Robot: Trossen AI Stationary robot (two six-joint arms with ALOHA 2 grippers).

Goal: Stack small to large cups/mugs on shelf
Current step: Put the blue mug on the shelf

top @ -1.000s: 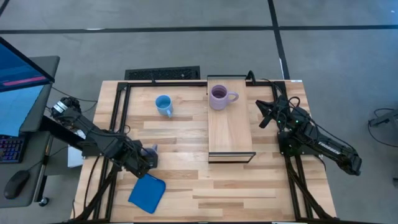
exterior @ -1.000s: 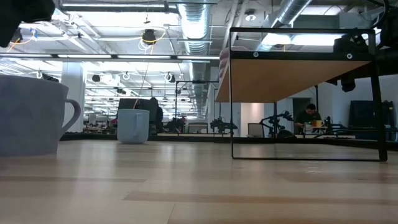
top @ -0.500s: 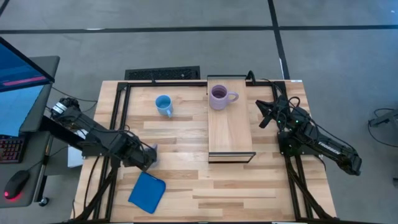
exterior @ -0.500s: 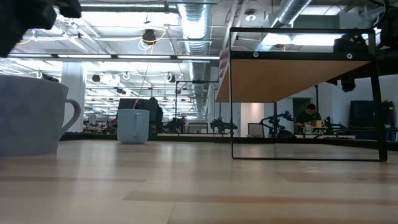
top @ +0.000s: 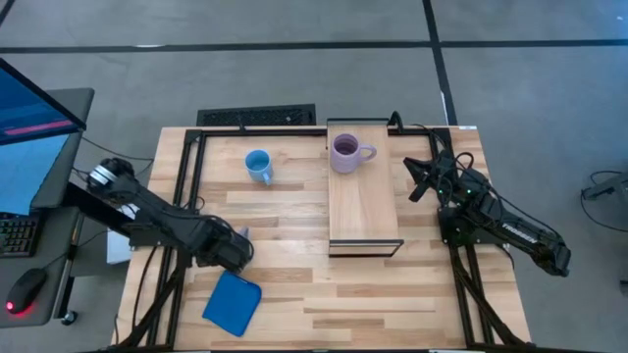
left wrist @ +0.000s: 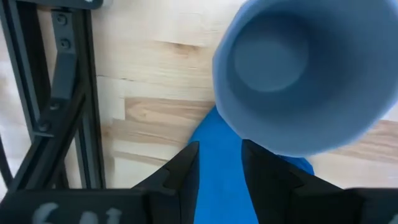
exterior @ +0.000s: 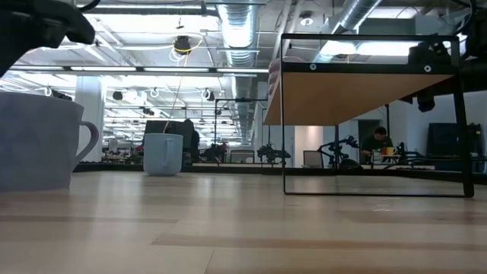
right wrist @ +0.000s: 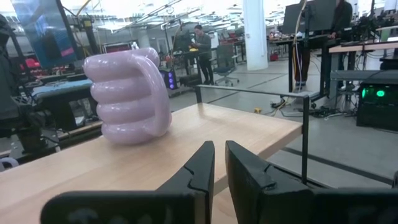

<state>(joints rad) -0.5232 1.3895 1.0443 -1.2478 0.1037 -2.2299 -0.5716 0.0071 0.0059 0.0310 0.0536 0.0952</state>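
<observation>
The grey-blue mug (left wrist: 292, 68) stands upright on the tabletop near the left front (exterior: 34, 141). My left gripper (left wrist: 219, 168) hangs open just above it and a little to one side, pointing down, with only the blue pad showing between its fingers. In the high view the arm (top: 231, 253) hides most of this mug. The light blue mug (top: 258, 165) stands on the table farther back. The pale purple mug (top: 345, 152) stands on the far end of the shelf (top: 365, 211). My right gripper (right wrist: 219, 165) waits slightly open and level at the table's right, facing the purple mug (right wrist: 127, 96).
A flat blue pad (top: 233, 302) lies near the front left, just nearer than the left gripper. Black frame rails (top: 186, 186) run along the table's left and right sides. A keyboard (top: 257, 116) lies beyond the far edge. The shelf's dark legs (exterior: 283, 114) stand mid-table.
My left gripper has come down a little and shifted toward the table's right, so it now stands more squarely over the grey-blue mug. Its finger gap looks unchanged. The mugs have not moved.
</observation>
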